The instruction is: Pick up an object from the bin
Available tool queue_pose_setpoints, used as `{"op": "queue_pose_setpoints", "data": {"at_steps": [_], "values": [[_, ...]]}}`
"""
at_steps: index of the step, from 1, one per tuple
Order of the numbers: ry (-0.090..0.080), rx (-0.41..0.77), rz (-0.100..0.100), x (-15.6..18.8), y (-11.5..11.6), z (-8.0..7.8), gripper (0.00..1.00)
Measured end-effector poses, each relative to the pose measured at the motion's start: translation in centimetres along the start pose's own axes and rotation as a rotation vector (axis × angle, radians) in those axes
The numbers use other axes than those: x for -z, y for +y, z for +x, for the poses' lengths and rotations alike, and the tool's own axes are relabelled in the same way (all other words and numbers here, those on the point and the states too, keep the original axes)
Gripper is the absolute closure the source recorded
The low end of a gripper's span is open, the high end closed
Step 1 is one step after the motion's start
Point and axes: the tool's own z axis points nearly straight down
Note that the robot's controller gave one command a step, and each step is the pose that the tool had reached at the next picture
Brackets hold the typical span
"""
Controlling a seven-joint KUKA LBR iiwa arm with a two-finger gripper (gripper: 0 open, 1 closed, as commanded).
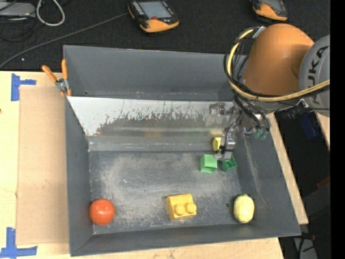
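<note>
Camera view puts my end effector [226, 152] low on the right side of the grey metal bin [161, 90], directly over a green block [208, 163] and a darker green block [229, 164]. I cannot tell how far it is open. Well apart, along the near wall, lie a smooth orange ball [102, 211], a studded yellow brick [180, 206] and a pale lemon [243, 208].

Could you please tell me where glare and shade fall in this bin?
In the camera view, strong glare streaks the bin's back wall; the floor has a pale sheen; the tool, by the green block, sits in duller light.
</note>
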Motion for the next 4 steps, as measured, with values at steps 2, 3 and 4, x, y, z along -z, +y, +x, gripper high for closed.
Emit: {"op": "queue_pose_setpoints", "data": {"at_steps": [2,3,4], "values": [[-0.009,-0.108,-0.001,-8.0,-2.8,1.0,0.0],[-0.012,-0.036,-0.001,-8.9,-4.1,1.4,0.0],[-0.004,-0.105,-0.002,-11.2,-5.8,2.4,0.0]]}}
